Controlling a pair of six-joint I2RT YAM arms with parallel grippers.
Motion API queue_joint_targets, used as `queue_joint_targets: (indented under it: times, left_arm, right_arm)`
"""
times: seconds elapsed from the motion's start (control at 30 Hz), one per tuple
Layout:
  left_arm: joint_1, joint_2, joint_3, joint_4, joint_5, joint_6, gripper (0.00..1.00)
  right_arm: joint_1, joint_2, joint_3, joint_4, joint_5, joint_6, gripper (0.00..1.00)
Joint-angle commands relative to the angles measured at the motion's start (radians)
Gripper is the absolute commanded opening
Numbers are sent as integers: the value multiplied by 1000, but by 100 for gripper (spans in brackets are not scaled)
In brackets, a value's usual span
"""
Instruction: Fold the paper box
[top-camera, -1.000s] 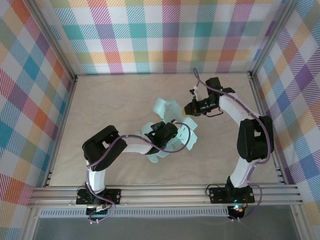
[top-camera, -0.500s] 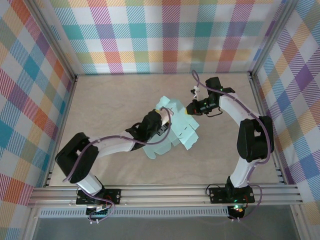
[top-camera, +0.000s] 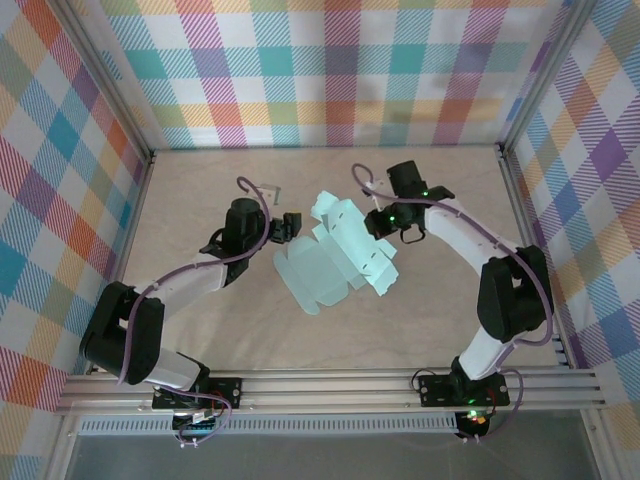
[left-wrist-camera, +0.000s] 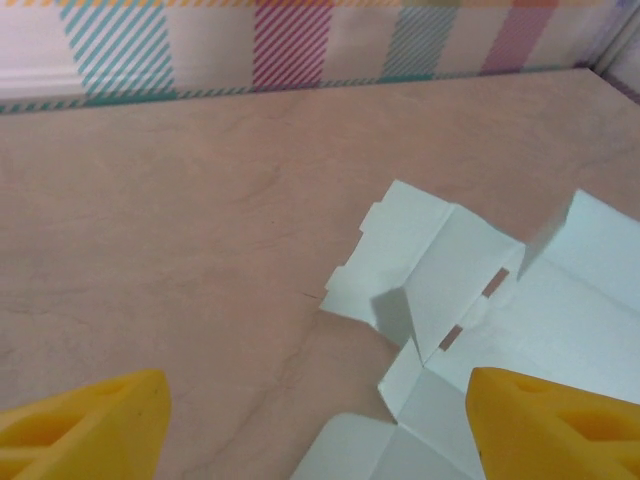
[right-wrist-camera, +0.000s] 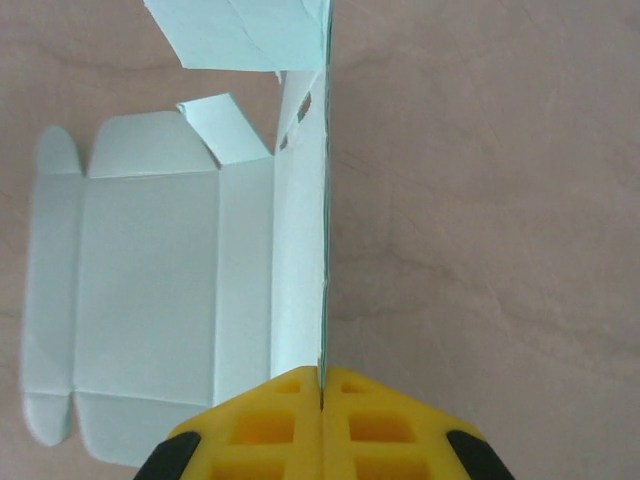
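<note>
Paper box (top-camera: 320, 272) diagonal, near-left to far-right

Top external is sitting above and behind the arm bases (top-camera: 195, 390), looking down on the whole table (top-camera: 420, 320) and plaid walls (top-camera: 330, 70). Left wrist is riding low, facing across the table toward the back wall (left-wrist-camera: 290, 45). Right wrist is looking straight down, close in. All three are catching the paper box (top-camera: 330, 265).

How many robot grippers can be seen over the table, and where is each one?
2. The left gripper, open, hovers just left of the pale-blue flat card box blank. The right gripper is shut on that blank's upright right edge.
</note>
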Motion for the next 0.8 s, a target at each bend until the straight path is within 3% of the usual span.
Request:
queue_joint_targets:
  times: [0.0, 0.2, 0.33, 0.43, 0.77]
  left_arm:
    - [66, -30, -21, -4, 54, -101, 78]
    - [226, -6, -14, -16, 111, -214, 78]
    - [286, 17, -5, -31, 130, -235, 80]
    - [324, 53, 4, -28, 172, -251, 80]
    - [366, 208, 69, -33, 287, -296, 82]
  right_arm:
    - [61, -23, -10, 49, 164, -122, 0]
    - [215, -29, -65, 143, 409, -296, 0]
    - [287, 3, -68, 155, 555, -343, 0]
    - [347, 28, -89, 205, 678, -388, 0]
    - [452, -6, -220, 436, 869, -570, 0]
